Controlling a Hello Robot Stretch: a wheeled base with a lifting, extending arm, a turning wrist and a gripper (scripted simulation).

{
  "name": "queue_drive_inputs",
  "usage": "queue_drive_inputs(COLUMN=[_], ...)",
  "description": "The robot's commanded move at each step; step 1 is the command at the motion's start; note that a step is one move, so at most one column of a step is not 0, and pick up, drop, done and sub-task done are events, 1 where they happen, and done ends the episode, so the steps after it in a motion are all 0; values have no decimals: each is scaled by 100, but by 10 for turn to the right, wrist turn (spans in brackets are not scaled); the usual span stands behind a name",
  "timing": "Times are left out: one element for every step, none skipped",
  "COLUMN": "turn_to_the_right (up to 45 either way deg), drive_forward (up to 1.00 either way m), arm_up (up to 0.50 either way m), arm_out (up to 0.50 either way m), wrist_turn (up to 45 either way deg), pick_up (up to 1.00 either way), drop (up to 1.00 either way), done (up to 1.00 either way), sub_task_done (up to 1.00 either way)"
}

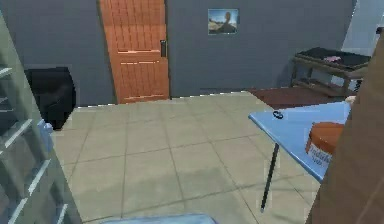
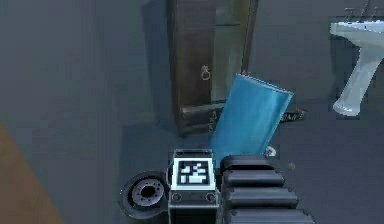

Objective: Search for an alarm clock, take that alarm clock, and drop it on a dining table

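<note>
Where's the clock? Can't tell: 1 small dark blob (image 1: 278,116) lies on the blue bench (image 1: 290,132) at right, too small to name. Just right of it on that bench stands an orange-and-white tub (image 1: 325,141). On the far wall there's an orange door (image 1: 135,50) with a picture (image 1: 222,21) to its right, and a dark bench (image 1: 330,62) in the far right corner. Side view now: the claw (image 2: 145,193) sits low, left of the arm's white marker (image 2: 192,172), and I can't tell whether it grips anything. Beyond, a blue panel (image 2: 255,115) tilts before a dark cabinet (image 2: 205,50), with a white sink (image 2: 358,60) at right.
</note>
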Motion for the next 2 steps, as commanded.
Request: queue_drive_inputs(turn_to_the_right=[0,-30], drive_forward=[100,0], arm_up=[0,0], arm_out=[0,0], wrist_turn=[0,0], pick_up=[0,0], drop=[0,0], done=[0,0], sub_task_done=[0,0])
